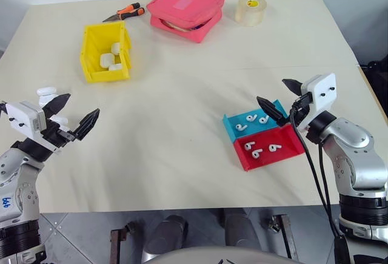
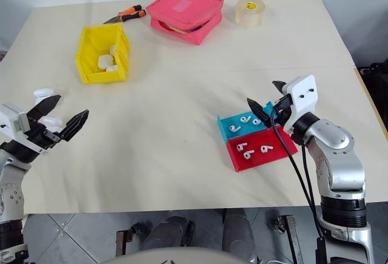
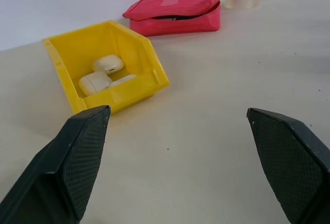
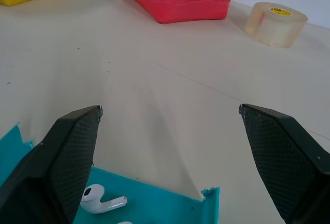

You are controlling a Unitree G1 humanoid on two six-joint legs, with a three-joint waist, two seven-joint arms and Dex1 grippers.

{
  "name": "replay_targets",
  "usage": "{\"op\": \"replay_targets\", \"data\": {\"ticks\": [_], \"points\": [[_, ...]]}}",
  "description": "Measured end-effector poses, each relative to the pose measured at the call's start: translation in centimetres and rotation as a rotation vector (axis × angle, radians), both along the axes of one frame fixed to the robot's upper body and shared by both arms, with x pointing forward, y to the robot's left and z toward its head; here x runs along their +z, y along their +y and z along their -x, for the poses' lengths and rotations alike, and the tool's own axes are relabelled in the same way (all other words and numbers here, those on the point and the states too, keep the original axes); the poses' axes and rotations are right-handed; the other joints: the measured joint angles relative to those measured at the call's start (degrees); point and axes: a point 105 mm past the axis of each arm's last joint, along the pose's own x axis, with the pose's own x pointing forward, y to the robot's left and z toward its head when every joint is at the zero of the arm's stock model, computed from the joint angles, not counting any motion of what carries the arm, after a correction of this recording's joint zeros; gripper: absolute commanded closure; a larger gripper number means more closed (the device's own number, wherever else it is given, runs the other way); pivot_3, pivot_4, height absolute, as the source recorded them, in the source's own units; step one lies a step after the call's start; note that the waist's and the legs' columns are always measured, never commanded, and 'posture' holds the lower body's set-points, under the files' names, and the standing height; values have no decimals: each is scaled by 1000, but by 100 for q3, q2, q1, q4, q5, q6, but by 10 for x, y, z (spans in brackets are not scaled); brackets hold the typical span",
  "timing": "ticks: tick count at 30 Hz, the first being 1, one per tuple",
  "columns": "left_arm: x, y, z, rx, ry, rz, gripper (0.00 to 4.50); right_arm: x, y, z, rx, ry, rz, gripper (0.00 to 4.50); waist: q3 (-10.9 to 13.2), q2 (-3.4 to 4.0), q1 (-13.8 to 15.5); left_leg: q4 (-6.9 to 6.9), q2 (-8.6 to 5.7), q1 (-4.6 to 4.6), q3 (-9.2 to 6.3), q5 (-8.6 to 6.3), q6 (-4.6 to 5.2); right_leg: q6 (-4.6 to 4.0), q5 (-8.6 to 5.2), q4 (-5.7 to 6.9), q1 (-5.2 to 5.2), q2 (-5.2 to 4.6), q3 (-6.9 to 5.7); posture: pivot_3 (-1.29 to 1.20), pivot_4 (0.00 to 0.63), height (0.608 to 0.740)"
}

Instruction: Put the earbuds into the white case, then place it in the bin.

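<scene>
In the bin point(image 1: 91, 54), cases point(image 1: 108, 61) sideways.

The left gripper point(image 1: 74, 113) is held above the table at the robot's left side, its two black fingers spread wide with nothing between them. Its white wrist block sits just behind the fingers, and the silver forearm runs down and back from there toward the body. The right gripper point(image 1: 279, 96) is raised at about the same height on the right side, angled inward toward the left one (the two stand well apart). Its fingers are likewise parted wide and empty. A black cable loops from its white wrist housing down along the silver forearm.
</scene>
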Motion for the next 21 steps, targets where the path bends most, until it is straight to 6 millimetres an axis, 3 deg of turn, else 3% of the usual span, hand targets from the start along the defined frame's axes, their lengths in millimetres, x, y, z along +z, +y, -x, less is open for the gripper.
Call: {"op": "replay_targets", "data": {"ticks": [14,21], "points": [[-6,2,-3,71,89,37,0,15,11,-8,31,-42,-5,53,0,-1,-9,0,1,0,7,0,0,-2,1,2,-4,1,2,0,150,740],[3,32,24,108,137,-12,0,28,28,-12,164,-33,4,53,0,-1,-32,0,19,1,24,-9,-2,-11,5,-1,-10,17,3,0,150,740]]}}
